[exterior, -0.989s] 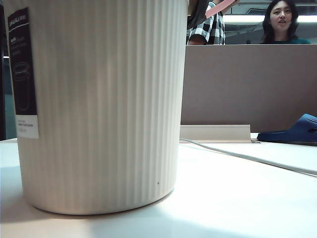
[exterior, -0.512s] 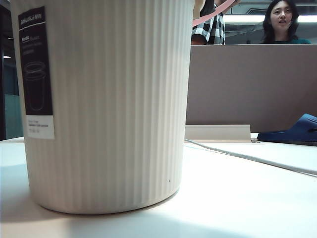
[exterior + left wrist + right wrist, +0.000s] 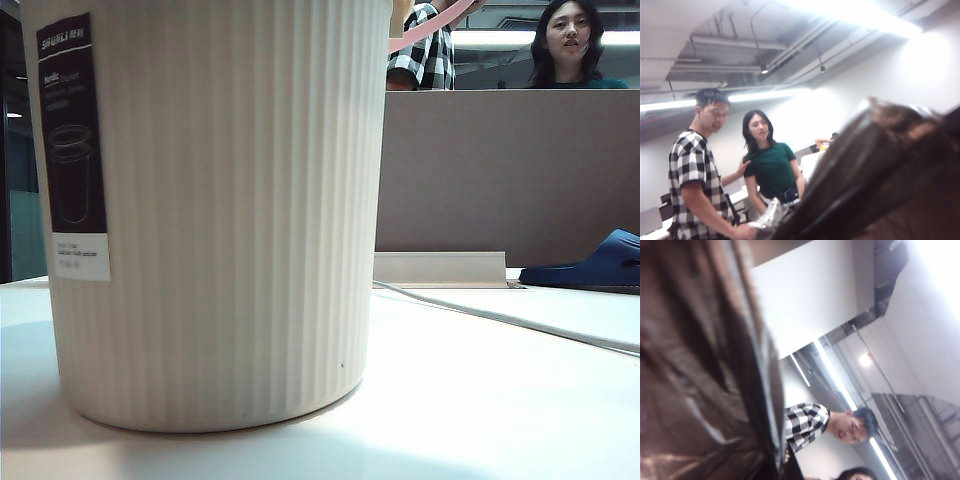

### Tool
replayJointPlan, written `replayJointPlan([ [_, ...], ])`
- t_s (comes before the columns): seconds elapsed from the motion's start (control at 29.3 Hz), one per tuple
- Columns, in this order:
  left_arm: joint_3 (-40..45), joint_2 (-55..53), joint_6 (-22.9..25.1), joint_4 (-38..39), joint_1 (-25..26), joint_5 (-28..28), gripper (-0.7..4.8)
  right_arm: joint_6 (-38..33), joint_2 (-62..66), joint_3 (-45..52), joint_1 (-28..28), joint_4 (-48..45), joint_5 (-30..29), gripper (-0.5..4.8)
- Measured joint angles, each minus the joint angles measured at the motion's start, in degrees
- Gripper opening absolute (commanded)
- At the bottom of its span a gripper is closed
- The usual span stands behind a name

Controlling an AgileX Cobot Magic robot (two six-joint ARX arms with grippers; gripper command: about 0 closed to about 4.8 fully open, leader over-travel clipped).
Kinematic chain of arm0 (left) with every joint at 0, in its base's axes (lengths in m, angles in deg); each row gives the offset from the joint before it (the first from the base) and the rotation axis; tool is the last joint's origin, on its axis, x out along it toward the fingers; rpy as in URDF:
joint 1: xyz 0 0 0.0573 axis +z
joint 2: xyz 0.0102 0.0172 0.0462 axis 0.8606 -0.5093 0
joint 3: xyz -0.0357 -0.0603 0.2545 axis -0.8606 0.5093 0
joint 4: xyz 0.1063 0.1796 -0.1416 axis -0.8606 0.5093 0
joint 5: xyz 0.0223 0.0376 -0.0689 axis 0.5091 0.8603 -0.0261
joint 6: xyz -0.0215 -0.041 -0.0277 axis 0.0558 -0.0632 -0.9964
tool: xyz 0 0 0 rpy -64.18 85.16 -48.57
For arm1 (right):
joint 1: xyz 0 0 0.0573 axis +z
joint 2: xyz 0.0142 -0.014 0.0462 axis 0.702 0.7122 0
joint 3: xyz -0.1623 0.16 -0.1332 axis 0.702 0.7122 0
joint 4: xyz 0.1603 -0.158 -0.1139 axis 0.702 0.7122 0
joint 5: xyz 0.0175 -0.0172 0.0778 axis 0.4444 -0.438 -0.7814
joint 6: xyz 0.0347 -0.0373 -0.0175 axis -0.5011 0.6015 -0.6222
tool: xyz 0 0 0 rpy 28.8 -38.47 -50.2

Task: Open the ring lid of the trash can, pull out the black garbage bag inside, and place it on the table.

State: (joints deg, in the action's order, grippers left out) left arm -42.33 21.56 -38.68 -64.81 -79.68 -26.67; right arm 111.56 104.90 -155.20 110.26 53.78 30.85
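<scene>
Trash can (image 3: 215,215) upright on table (image 3: 480,400), contents hidden; ring lid (image 3: 430,25) at 1 o'clock. Black garbage bag (image 3: 880,185) partly covers both wrist views; left gripper, right gripper unseen, closed.

slipper (image 3: 598,264): dark blue, far right | cable (image 3: 500,318): white | partition panel (image 3: 480,170): grey-brown

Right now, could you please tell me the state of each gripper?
Left gripper: out of view, jaws shut; black garbage bag partly covers its camera.
Right gripper: unseen, shut; the bag is close too.
</scene>
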Motion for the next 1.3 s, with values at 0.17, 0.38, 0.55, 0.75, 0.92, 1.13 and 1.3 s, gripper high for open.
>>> replayJointPlan([
  [0.17, -4.72, -1.95, -1.60, 0.26, 0.00, -0.76, -0.06, 0.20, 0.48, -3.39, -0.02, 1.14, -0.55, -0.02],
  [0.38, -9.99, -4.20, -2.86, 0.24, -0.04, -1.68, -0.06, 0.35, 2.25, -12.83, -1.44, 4.55, -1.49, -0.02],
  [0.55, -15.30, -7.28, -5.49, 0.28, -2.01, -3.69, -0.06, 0.90, 2.69, -14.99, -2.14, 6.45, -1.64, -0.02],
  [0.75, -17.55, -11.23, -5.75, 0.24, -8.52, -4.74, 0.92, 2.36, 1.49, -14.97, -3.02, 6.91, -0.39, -0.02],
  [0.92, -17.62, -12.76, -5.14, 0.26, -9.53, -4.74, 0.85, 2.73, -1.31, -14.95, -5.46, 6.91, -0.33, -0.02],
  [1.13, -17.79, -13.20, -5.01, -2.82, -9.73, -4.96, 0.92, 2.75, -3.43, -17.20, -7.28, 6.97, -0.07, -0.02],
  [1.3, -18.12, -13.33, -5.07, -3.37, -9.73, -4.96, 2.85, 2.78, -3.43, -20.83, -7.82, 9.68, 0.20, -0.02],
])
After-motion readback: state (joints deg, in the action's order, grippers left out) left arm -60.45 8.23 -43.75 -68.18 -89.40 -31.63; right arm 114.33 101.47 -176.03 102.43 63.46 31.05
